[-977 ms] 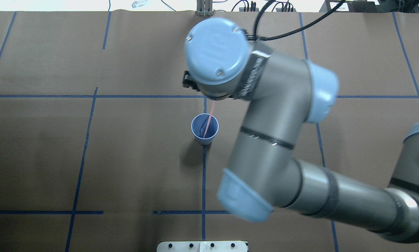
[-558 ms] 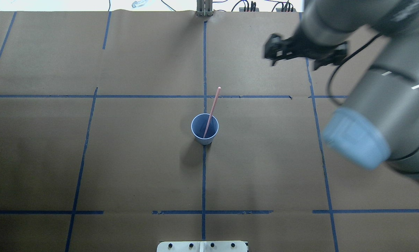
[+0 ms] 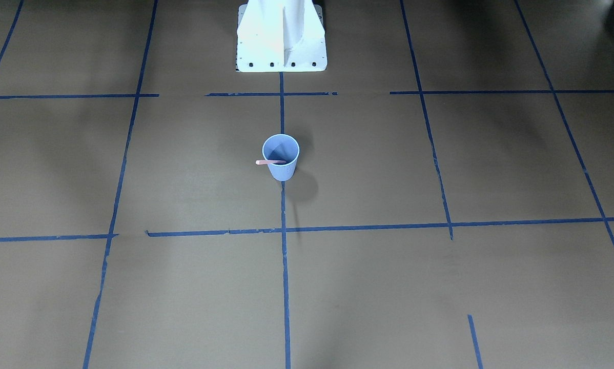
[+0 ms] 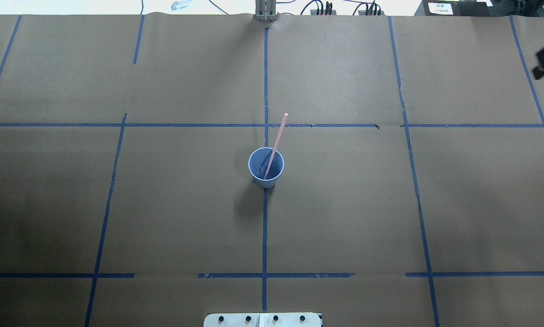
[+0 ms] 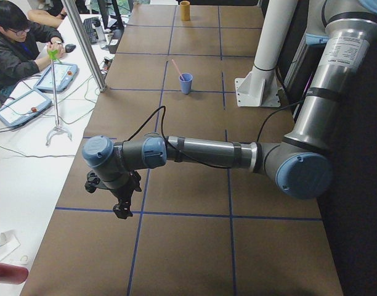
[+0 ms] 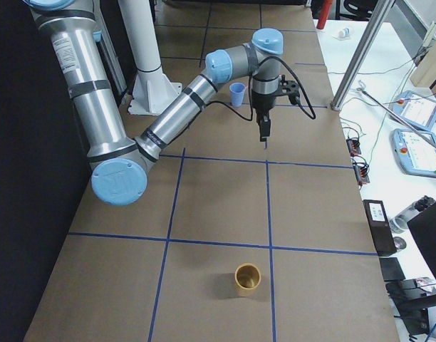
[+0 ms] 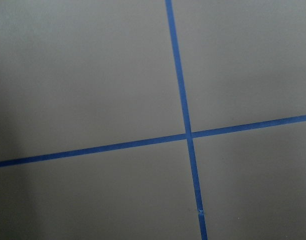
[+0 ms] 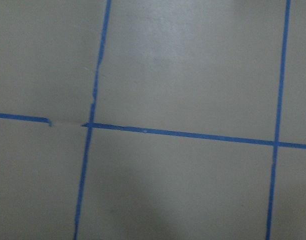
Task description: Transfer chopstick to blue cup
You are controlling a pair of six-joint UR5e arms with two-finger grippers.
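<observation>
1. The desk point(image 4: 163, 204) is covered in matte brown paper, a little creased at the seams. Blue tape point(image 4: 264, 227) marks it off into large squares.
2. The robot's white pedestal point(image 3: 281, 36) stands at the robot's edge on a flat bolted plate. A gold cup point(image 6: 248, 278) sits alone near the desk's end on the robot's right, well apart from everything else. Across from the robot a person point(image 5: 13, 43) sits at a white side table point(image 5: 28, 154) with tablets point(image 5: 22, 105) on it.
3. The blue cup point(image 4: 266, 167) stands upright on the central tape line, about mid-desk. It is small and light blue, finely ribbed down its side and wider at the rim.
4. The chopstick point(image 4: 275, 143) has its lower end inside the cup and leans on the rim. Its upper part slants out away from the robot. It is thin, straight and pale pink, and nothing grips it.
5. The left end effector point(image 5: 121, 208) hangs over a tape crossing near the desk's left end, fingers pointing down. It is well apart from the cup, with only paper and tape between. I cannot tell whether its fingers are spread or closed.
6. The right end effector point(image 6: 264, 139) points down over the paper on the robot's right of the cup, apart from it. From above only a dark corner shows at the edge, so I cannot tell its opening either.
</observation>
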